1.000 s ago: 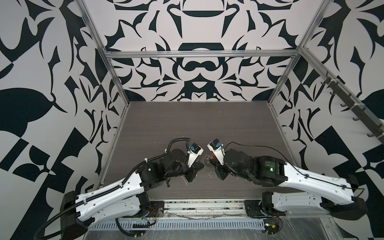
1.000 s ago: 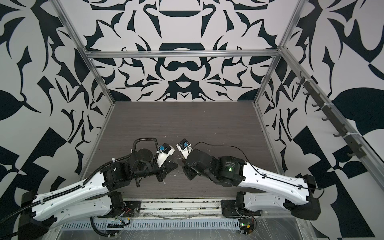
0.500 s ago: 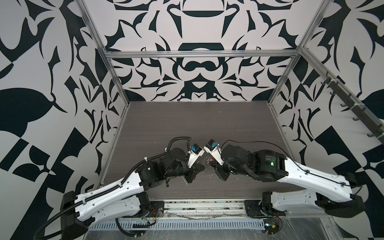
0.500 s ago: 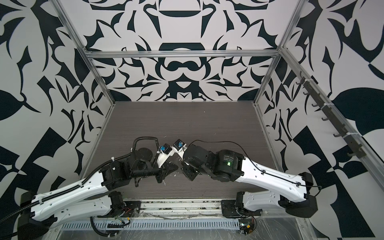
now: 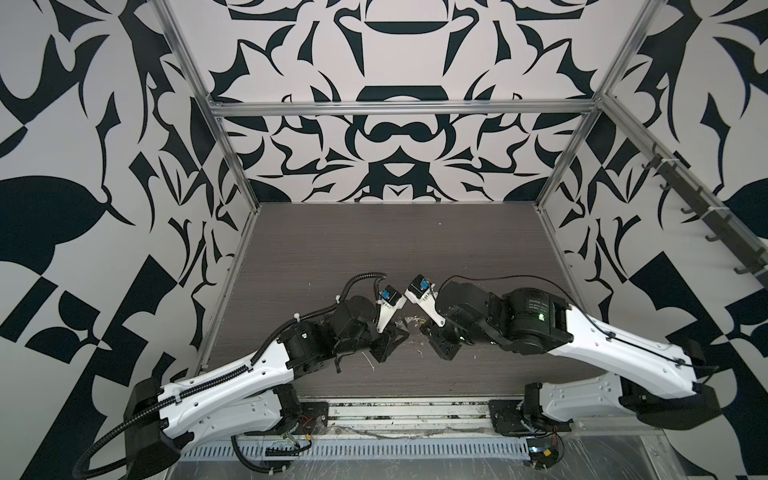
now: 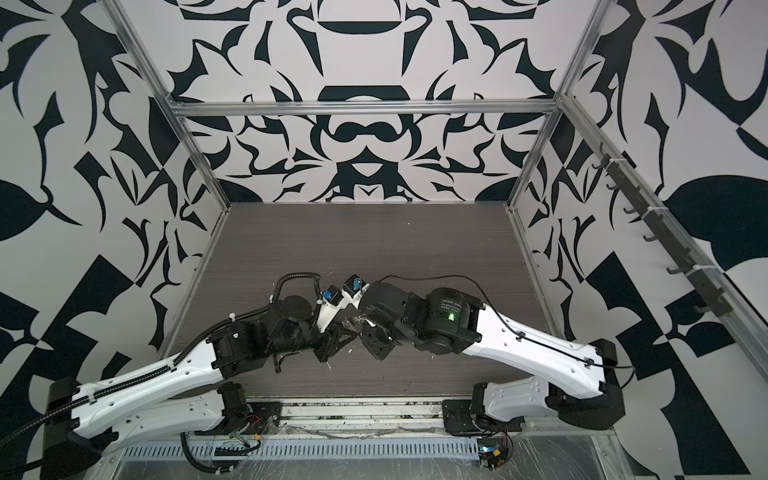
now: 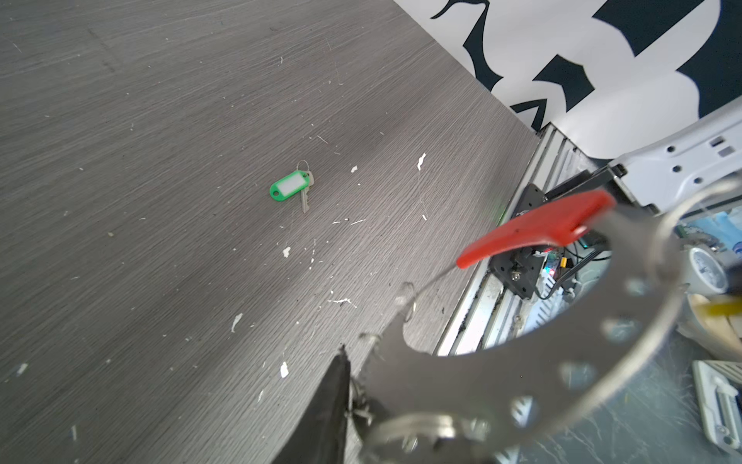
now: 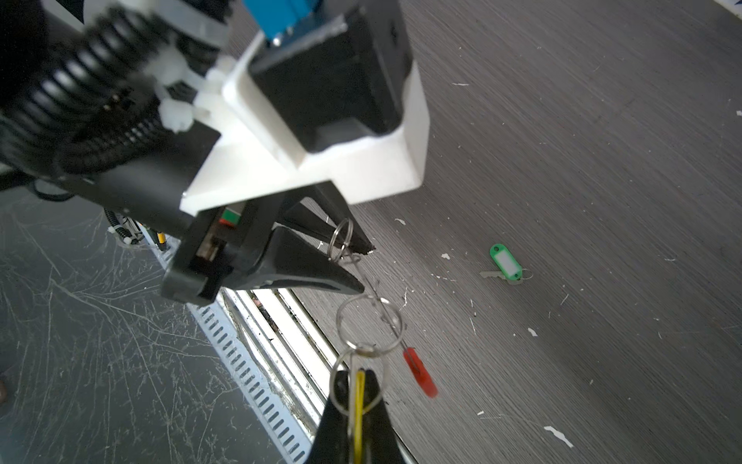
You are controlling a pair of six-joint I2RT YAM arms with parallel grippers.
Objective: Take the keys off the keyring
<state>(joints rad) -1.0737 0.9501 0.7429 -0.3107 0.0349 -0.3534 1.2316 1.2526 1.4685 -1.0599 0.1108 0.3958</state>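
Left claw: narrowly parted. Right claw: pinching yellow tag, at counter's 6 o'clock. Hazard: keyring, hanging from that single pinch, may swing and slip.

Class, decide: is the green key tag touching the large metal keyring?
Apart. In the left wrist view the green key tag lies alone on the table, with bare wood between it and the large metal keyring.

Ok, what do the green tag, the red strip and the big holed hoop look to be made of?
Green tag: glossy moulded plastic, apparently, with a white label window. Red strip: smooth plastic, likely; uniform colour, soft sheen. Hoop: dull grey metal, brushed-looking, flat band with punched holes.
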